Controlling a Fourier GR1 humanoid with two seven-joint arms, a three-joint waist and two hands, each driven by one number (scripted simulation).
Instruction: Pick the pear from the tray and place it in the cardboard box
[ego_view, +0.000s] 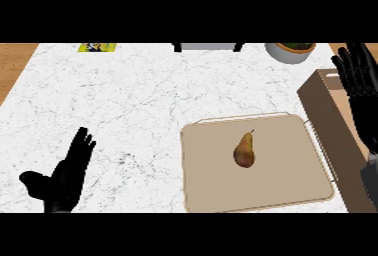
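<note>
Head view of the counter (133, 100) at the outset of the pick. The pear (245, 150) lay on its side near the middle of the tray (214, 190), stem pointing away from the robot, untouched and well apart from both hands. The box (325, 107) stood just beside the tray's right edge, only its near wall and part of its opening showing. The right hand (358, 70) was over the box at the view's right edge, fingers straight and spread wide, holding nothing. The left hand (63, 172) rested at the lower left of the counter, fingers straight and together, thumb out to the side, also holding nothing. A pot (289, 51) stood at the far edge beyond the box, and a small yellow-green card (98, 47) lay at the far left. No part of the task appeared done: the pear had yet to be grasped. Likely hazards from this state: the pear's rounded, tapering body could roll or slip sideways on the flat tray if the fingers closed off-centre; the hand, sweeping back from the box toward the tray, could catch the box wall or the tray's raised rim and shift either; and a release at the box's edge rather than over its opening could let the pear fall outside.
</note>
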